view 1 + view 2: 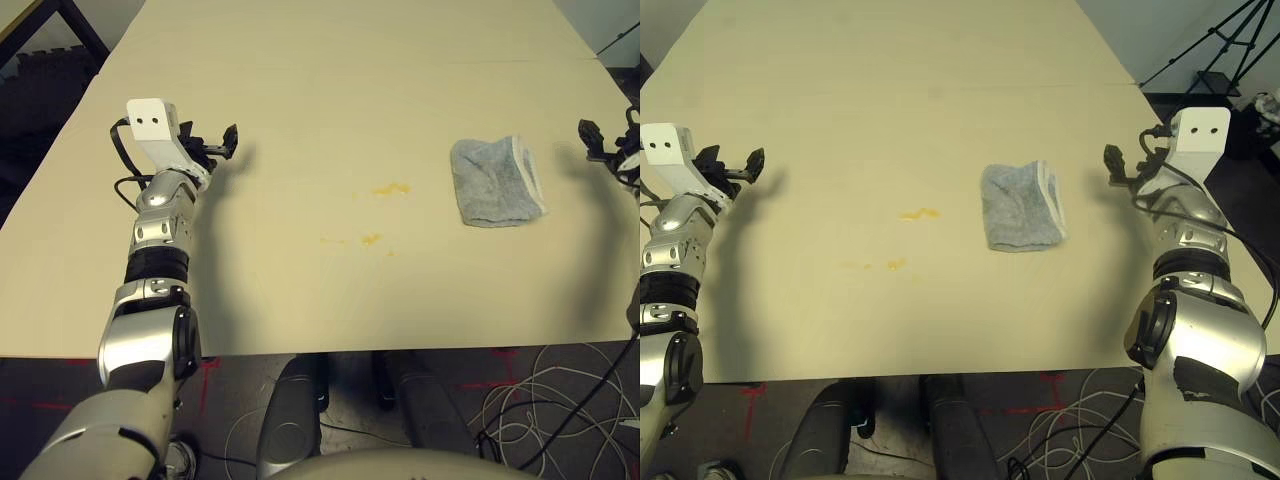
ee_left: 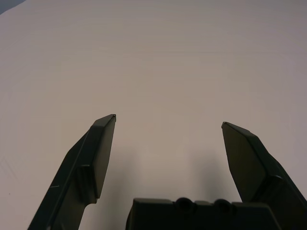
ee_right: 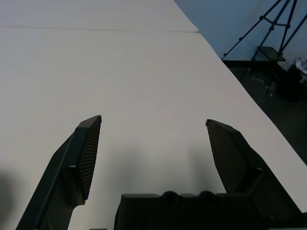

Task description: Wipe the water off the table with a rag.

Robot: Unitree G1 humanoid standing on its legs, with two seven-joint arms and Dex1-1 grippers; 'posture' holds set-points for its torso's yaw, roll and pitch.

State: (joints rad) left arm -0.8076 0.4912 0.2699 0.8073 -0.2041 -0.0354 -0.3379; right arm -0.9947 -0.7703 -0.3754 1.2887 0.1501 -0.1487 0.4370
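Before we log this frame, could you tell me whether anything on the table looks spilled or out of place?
Yes: small yellowish-orange blotches of water lie spilled on the table, left of the rag, which lies folded and unheld.

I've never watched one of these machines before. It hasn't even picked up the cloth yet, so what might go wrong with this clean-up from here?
1. The rag lies folded; the open right end effector beside it might pinch just one layer, so it unfolds or slips.
2. The water is several scattered yellowish blotches, with smaller ones nearer the robot; one pass could miss some.
3. Wiping might smear the blotches across the pale table rather than lift them.
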